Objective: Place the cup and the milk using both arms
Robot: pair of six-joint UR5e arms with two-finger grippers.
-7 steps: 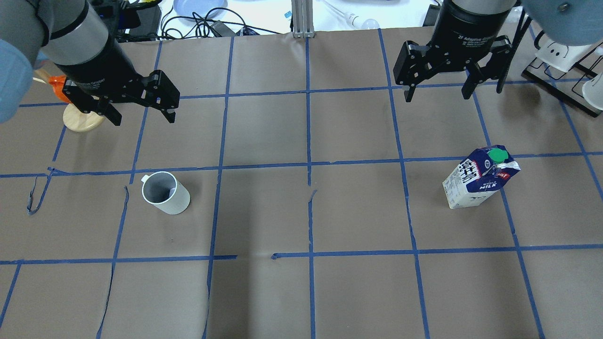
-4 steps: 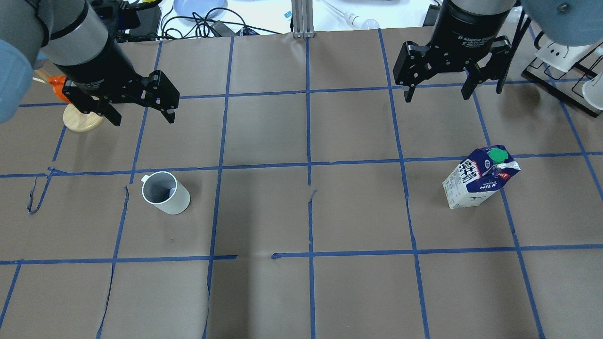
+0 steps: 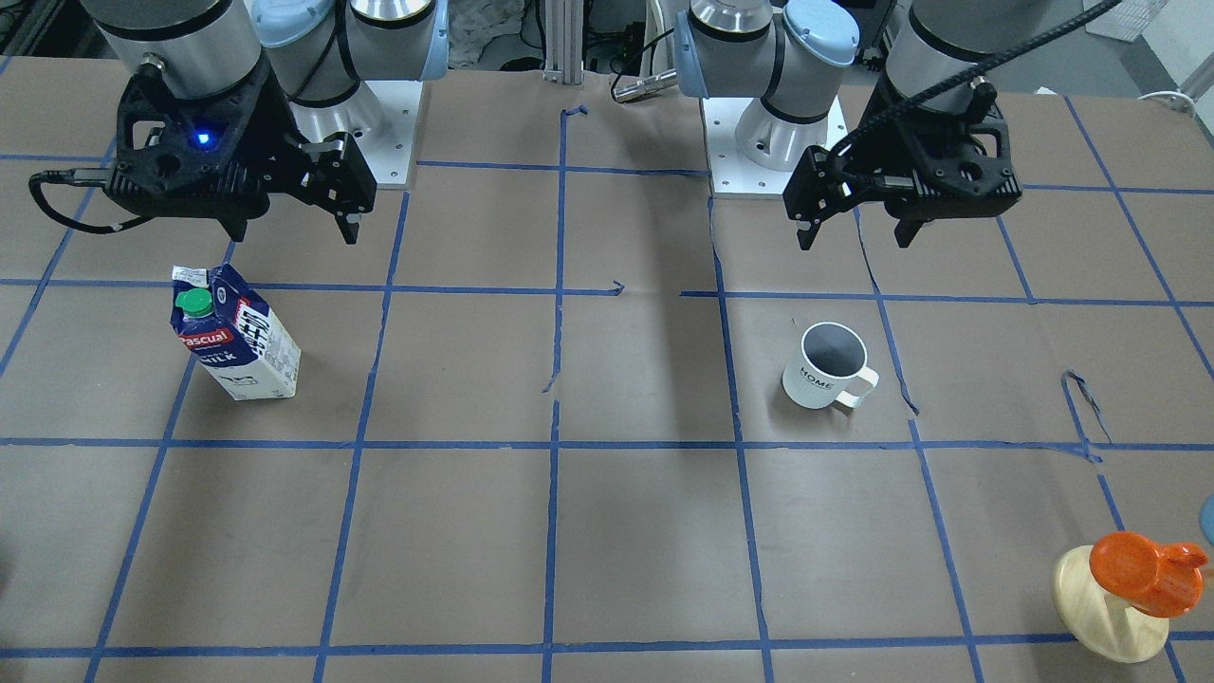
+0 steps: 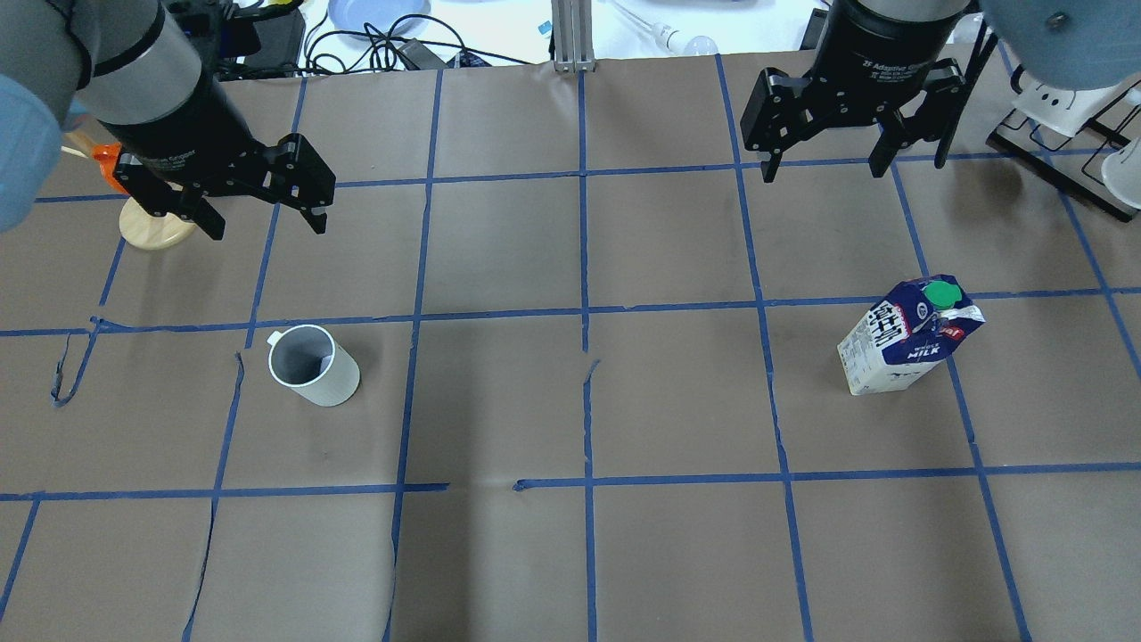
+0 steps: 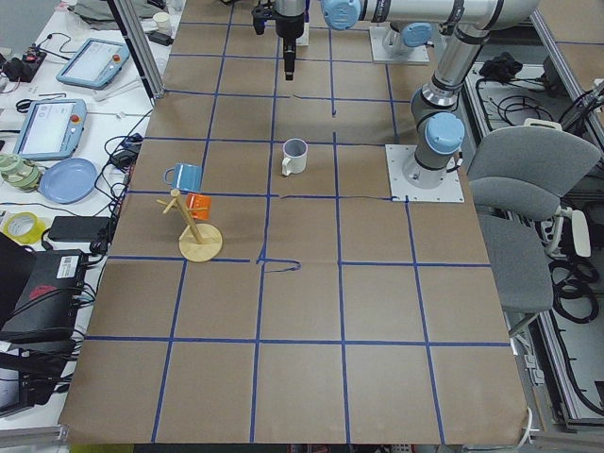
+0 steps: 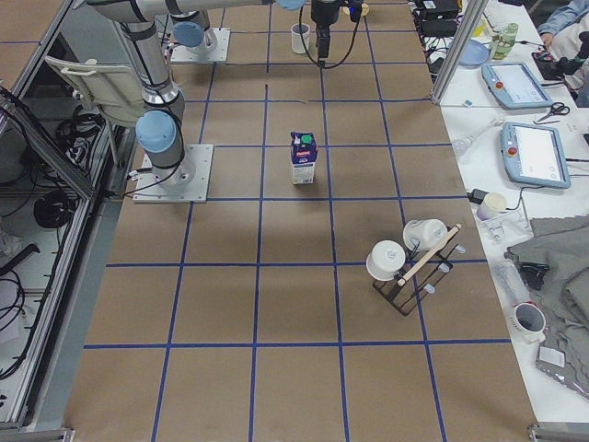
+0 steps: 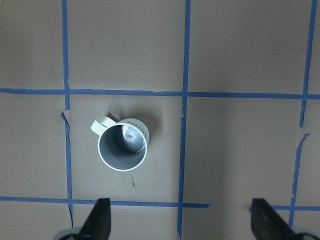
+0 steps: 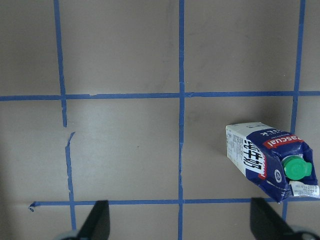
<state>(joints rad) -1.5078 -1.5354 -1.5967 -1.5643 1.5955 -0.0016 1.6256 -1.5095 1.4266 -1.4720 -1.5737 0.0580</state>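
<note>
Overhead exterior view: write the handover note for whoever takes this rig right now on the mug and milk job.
Left gripper: open, empty, raised, apart from the white ceramic mug, which stands upright on the robot's left side.
Right gripper: open, empty, raised, apart from the blue-and-white gable-top milk carton with a green cap, upright on the right side.
Done: nothing grasped yet.
Left: grasp and place both; the pictures show no marked target spot.
</note>
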